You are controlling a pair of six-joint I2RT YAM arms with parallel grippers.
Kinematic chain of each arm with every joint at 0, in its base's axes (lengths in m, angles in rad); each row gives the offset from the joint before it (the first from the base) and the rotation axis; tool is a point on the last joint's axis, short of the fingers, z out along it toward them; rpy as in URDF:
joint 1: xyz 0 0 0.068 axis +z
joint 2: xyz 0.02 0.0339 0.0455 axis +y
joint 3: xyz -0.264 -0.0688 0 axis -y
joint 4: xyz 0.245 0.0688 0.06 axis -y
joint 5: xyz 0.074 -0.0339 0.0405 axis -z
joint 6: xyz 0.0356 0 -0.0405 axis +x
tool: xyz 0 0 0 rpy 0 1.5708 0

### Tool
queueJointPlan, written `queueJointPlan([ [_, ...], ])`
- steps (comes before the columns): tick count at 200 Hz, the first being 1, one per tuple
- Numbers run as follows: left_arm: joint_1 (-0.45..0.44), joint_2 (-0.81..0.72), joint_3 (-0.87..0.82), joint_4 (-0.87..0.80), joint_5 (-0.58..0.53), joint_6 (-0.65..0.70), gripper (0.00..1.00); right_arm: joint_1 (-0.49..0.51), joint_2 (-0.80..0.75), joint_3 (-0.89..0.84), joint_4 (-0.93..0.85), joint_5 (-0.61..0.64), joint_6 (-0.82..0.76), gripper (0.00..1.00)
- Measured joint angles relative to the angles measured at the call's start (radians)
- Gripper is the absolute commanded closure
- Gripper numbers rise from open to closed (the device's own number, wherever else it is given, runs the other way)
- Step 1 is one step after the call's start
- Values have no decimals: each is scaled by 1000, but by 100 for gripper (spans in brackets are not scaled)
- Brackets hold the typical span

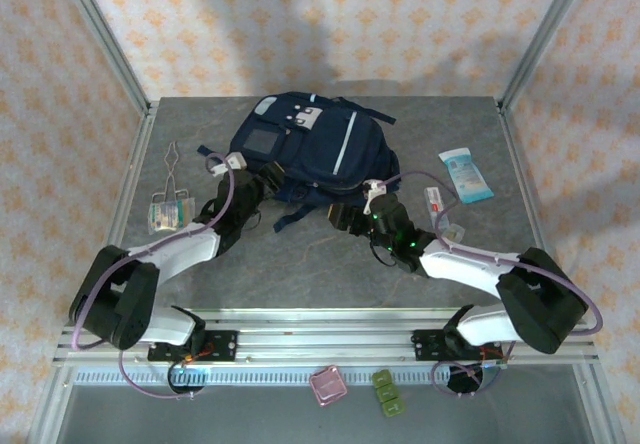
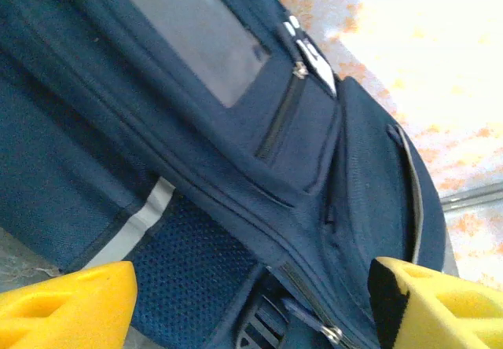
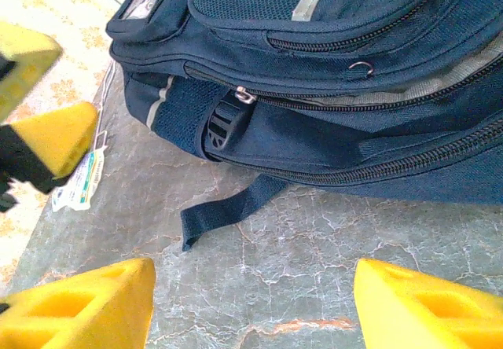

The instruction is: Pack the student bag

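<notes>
- Lying near the left edge of the table (image 1: 300, 254), a clear packet (image 1: 170, 212) is waiting unpacked.
- Left gripper (image 2: 251, 290) is hovering at the near-left corner of the student bag (image 1: 310, 139), jaws spread wide, grasping nothing.
- Student bag is lying flat at centre-back of the table, front panel up.
- Right gripper (image 3: 251, 286) is hanging over bare table just before the bag's near edge, fingers released, empty.
- Tissue pack (image 1: 465, 174) is sitting to the right, apart from the bag.
- Judgement: the opening step is in hand. The next move is calling for a pinch on the zip pull (image 3: 360, 67) while the other arm is steadying the fabric.
</notes>
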Motion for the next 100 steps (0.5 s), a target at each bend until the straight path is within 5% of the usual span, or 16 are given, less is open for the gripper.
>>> queueJointPlan([
  [69,21,230,93,144,109,-121,33,0,-5,-2,1,1,0,33],
  [84,26,283,138,159,128,-137,49,0,-7,-2,1,1,0,33],
  [100,35,338,184,162,149,-151,77,0,-8,-3,1,1,0,34],
])
